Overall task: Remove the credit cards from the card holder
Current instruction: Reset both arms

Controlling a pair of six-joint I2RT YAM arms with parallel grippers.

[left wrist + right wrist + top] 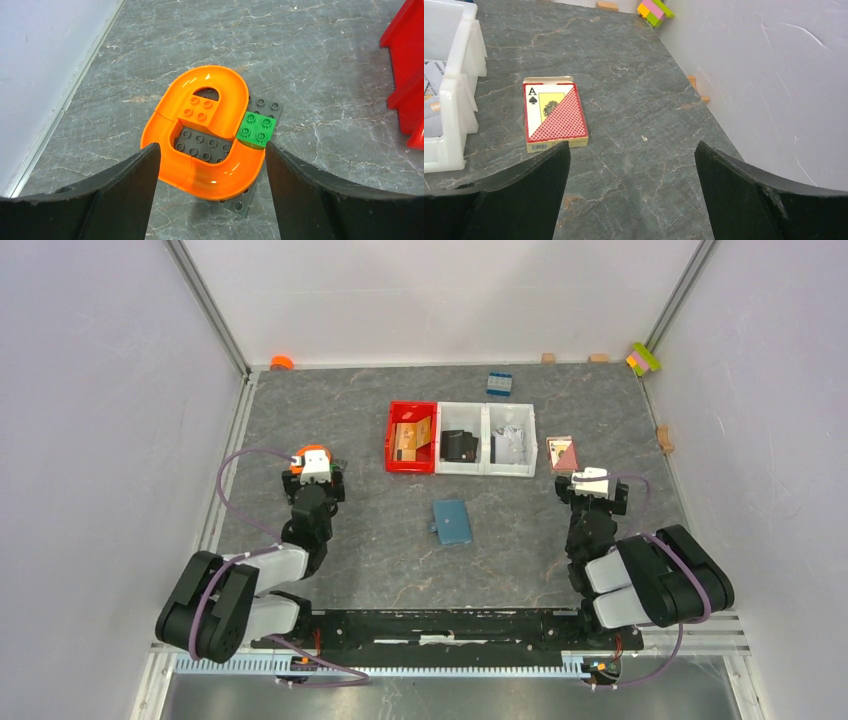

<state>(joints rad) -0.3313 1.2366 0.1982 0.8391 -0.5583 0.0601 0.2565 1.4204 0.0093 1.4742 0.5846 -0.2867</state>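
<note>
Counting one card holder (452, 522), three bins (484, 440); left hand (314, 456), right hand (590, 474) both released, empty.

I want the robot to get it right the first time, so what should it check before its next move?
1. Left gripper open and empty: ok. Its jaws are wide apart above the orange toy track and hold nothing.
2. Right gripper open and empty: ok. Its jaws are wide apart, near the playing-card box.
3. Card holder in plain view: ok. It lies flat on the table between the two arms, with nothing on top.
4. A gripper lined up over the card holder: not ok. Both are off to the sides.
5. Anything left inside the card holder: cannot tell. From above it looks closed.
</note>
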